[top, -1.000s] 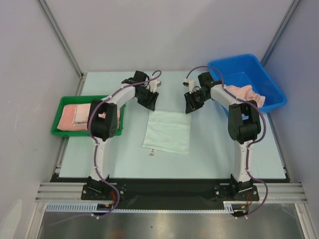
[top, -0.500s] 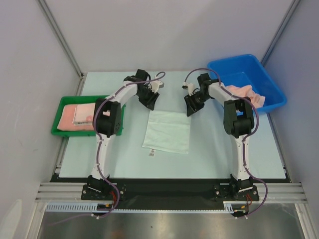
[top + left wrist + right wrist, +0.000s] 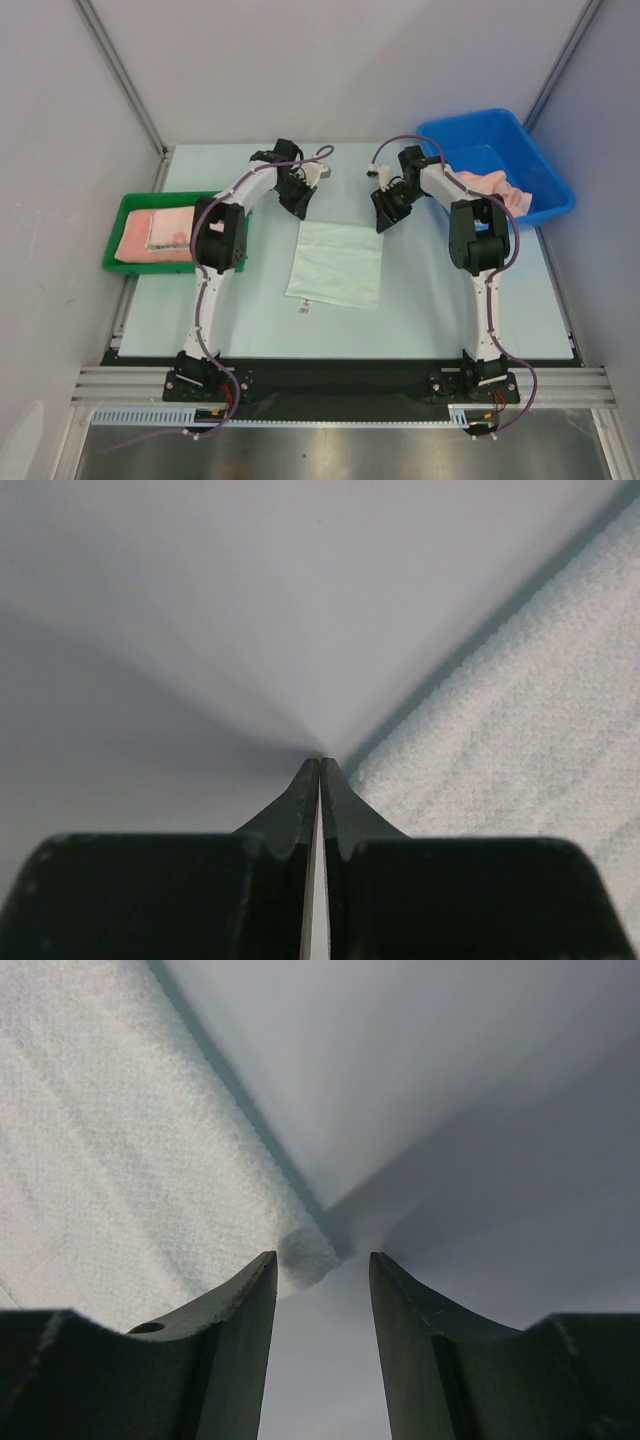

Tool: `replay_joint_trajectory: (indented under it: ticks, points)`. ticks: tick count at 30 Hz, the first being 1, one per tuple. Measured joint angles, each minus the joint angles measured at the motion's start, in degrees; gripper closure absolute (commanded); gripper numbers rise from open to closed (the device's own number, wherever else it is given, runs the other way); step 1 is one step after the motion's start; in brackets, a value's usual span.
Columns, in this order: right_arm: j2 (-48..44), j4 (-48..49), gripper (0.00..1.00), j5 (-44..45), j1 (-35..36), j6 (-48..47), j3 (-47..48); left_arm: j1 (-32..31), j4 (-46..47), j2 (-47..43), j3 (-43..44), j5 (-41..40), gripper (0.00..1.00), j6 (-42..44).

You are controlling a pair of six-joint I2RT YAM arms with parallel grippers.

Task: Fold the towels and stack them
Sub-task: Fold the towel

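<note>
Towel status: the white towel [image 3: 335, 262] is lying flat and unfolded in the middle of the table [image 3: 440, 300], with its little tag [image 3: 303, 308] poking out at the near edge. Both arms are reaching over to its far edge, one per corner. The left gripper [image 3: 320, 763] sits at the far left corner with its fingers pressed right together, tips down at the cloth's edge, and honestly I can't tell if any fabric is caught between them. The right gripper [image 3: 322, 1257] is at the far right corner with fingers apart, and the towel's corner is bunched up right between the tips, nothing clamped. Off to the left, the green tray [image 3: 112, 240] has a folded pink towel [image 3: 135, 240] in it. Over on the right, the blue bin [image 3: 480, 155] has crumpled pink towels [image 3: 490, 187].
</note>
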Motion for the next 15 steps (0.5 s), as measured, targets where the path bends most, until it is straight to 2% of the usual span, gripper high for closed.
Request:
replay_joint_trajectory:
  ticks: [6,8,11,15]
  points:
    - [0.13,-0.13,0.57,-0.63,-0.04,-0.72,0.00,0.00,-1.14,0.00,0.00,1.03,0.81,0.24]
    - [0.20,-0.17,0.59,-1.09,-0.02,-0.87,-0.04,0.00,-1.55,-0.02,0.00,1.51,0.69,0.24]
    - [0.20,-0.20,0.66,-1.53,0.02,-1.05,-0.28,0.09,-1.92,-0.15,-0.02,1.62,0.64,-0.04]
    - [0.28,-0.20,0.83,-1.57,0.07,-1.11,-0.57,0.55,-1.88,-0.22,0.00,2.38,0.56,-1.14]
